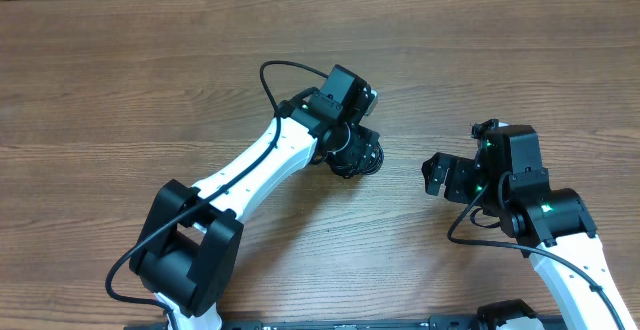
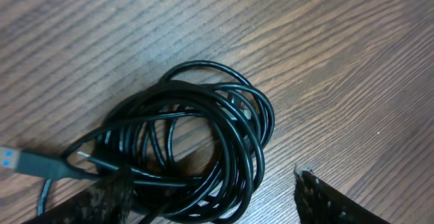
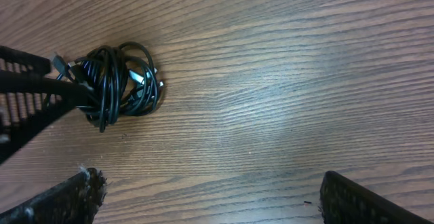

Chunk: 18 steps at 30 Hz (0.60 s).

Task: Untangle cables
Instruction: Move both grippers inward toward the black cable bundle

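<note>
Tangled black cables point(image 2: 196, 136) lying bunched on table point(image 2: 339, 47), left gripper point(image 2: 208, 178) hovering over them spread wide, right gripper point(image 3: 207, 180) hanging near, apart from cables, also spread wide.

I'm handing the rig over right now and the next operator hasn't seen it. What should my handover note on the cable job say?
Left gripper: open, low over the cable bundle, one finger at its edge.
Right gripper: open, empty, apart from the bundle.
The bundle lies as one tight black coil on the table, with a USB plug sticking out.
Done: nothing untangled yet.
Left: grip a strand and draw the loops apart.
</note>
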{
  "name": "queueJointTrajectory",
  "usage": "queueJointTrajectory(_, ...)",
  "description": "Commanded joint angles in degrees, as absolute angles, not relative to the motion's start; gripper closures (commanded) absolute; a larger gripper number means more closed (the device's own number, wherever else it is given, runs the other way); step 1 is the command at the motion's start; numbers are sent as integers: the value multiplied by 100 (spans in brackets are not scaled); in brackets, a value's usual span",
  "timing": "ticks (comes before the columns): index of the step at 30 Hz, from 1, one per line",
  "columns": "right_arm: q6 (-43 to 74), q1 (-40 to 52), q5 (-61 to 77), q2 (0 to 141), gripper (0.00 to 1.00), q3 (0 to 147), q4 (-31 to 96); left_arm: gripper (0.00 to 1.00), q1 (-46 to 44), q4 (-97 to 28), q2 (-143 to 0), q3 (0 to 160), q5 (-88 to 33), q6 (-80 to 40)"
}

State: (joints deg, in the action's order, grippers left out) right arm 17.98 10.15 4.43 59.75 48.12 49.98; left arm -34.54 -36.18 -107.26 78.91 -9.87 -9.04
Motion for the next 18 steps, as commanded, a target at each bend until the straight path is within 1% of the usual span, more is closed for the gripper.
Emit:
queueJointTrajectory(1,1826,989,408,5959,0,4984,4943,28,-3492,-3592,-10838,7981,-1057,-945)
queueJointTrajectory(4,1826,989,410,5961,0,4984,4856,40,-3472,-3695,-10831,7990,-980,-943)
queueJointTrajectory(5,1872,989,410,5966,0,4984,4722,42,-3356,-3957,-10794,8101,-646,-1103)
queueJointTrajectory(7,2084,1007,480,6027,1,4984,4412,41,-2982,-4547,-10691,8499,-447,-1487)
queueJointTrajectory(9,2082,1013,696,6160,5,5000,4235,41,-2506,-5166,-10547,8914,-460,-2047)
queueJointTrajectory(10,2080,1011,762,6228,6,5022,4226,41,-2362,-5332,-10512,9008,-502,-2200)
queueJointTrajectory(11,2051,1011,897,6495,6,5216,4342,36,-1959,-5684,-10363,9129,-998,-2287)
queueJointTrajectory(12,1962,1013,939,6702,6,5424,4501,34,-1782,-5846,-10285,9129,-1181,-2292)
queueJointTrajectory(14,1903,1017,930,7144,5,5920,4875,33,-1500,-6263,-10130,9122,-1140,-2265)
queueJointTrajectory(15,1861,1037,930,7290,5,6082,4969,33,-1441,-6464,-10075,9122,-1052,-2202)
queueJointTrajectory(16,1782,1094,928,7491,3,6283,5039,32,-1406,-6694,-10009,9111,-941,-2117)
queueJointTrajectory(18,1774,1223,928,7730,2,6451,5017,32,-1404,-7076,-9894,9076,-733,-2032)
